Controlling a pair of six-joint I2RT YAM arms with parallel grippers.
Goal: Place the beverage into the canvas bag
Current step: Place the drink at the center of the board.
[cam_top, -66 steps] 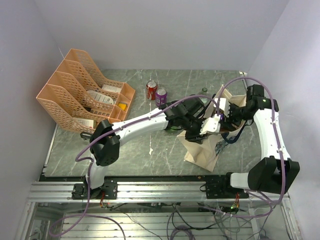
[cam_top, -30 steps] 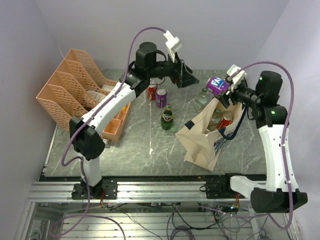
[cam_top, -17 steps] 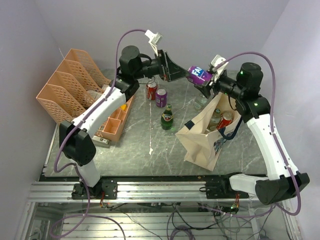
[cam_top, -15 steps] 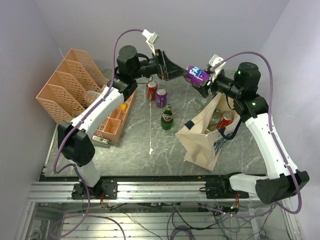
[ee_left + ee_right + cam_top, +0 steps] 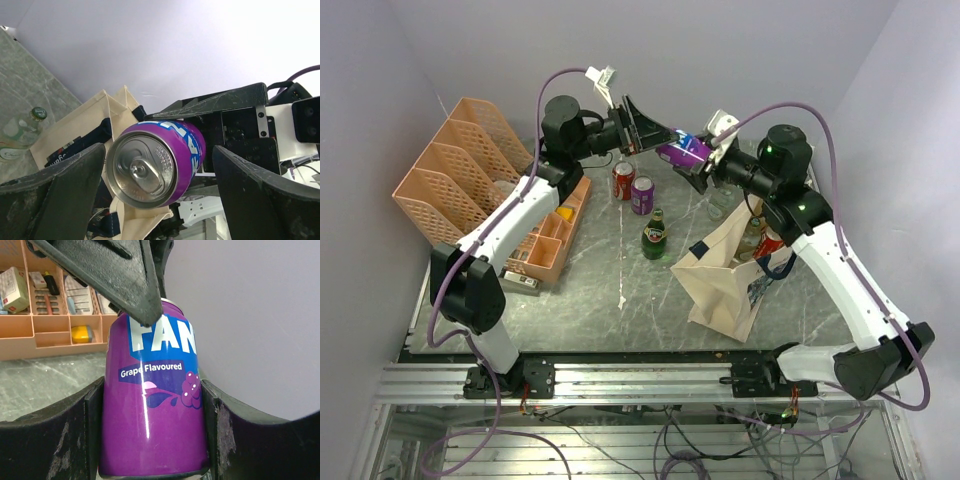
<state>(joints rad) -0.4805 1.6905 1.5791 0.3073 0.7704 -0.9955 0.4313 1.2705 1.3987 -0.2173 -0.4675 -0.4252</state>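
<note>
Bright, even light, soft shadows, a glare streak on the purple can (image 5: 146, 415).

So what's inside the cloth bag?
Looking down through its open top, the bag holds a red can and a clear bottle. The cloth sides and the right arm hide anything deeper.

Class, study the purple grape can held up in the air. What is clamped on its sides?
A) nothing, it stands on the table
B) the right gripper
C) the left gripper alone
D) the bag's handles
B: in the right wrist view the right gripper presses on both sides of the purple can, while the left gripper stands wide open with gaps beside it.
</note>
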